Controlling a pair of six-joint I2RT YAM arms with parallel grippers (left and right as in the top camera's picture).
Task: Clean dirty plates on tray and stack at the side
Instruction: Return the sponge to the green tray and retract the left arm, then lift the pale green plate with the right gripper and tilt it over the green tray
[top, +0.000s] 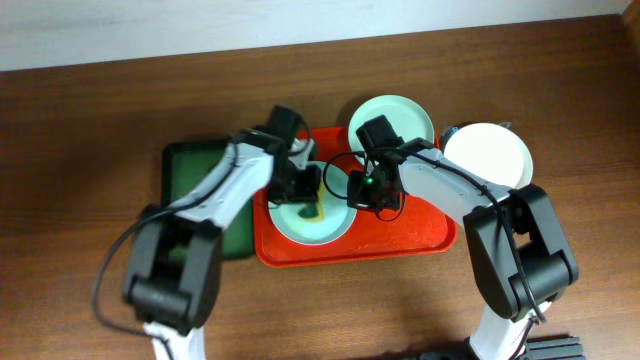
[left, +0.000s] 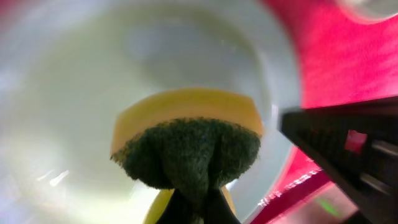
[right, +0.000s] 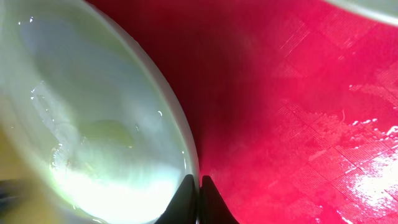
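Observation:
A pale mint plate (top: 322, 222) lies in the left half of the red-orange tray (top: 420, 238). My left gripper (top: 305, 187) is shut on a yellow and dark green sponge (left: 186, 146) and holds it over that plate (left: 74, 112). My right gripper (top: 352, 190) is shut on the plate's right rim (right: 186, 155), the rim pinched between the fingertips (right: 198, 186). A second mint plate (top: 392, 116) lies at the tray's far edge. The white plate (top: 490, 155) lies on the table to the right of the tray.
A dark green tray (top: 190, 180) lies left of the red-orange tray, partly under my left arm. A small blue and red thing (top: 450, 131) shows between the far mint plate and the white plate. The tray floor (right: 298, 118) looks wet.

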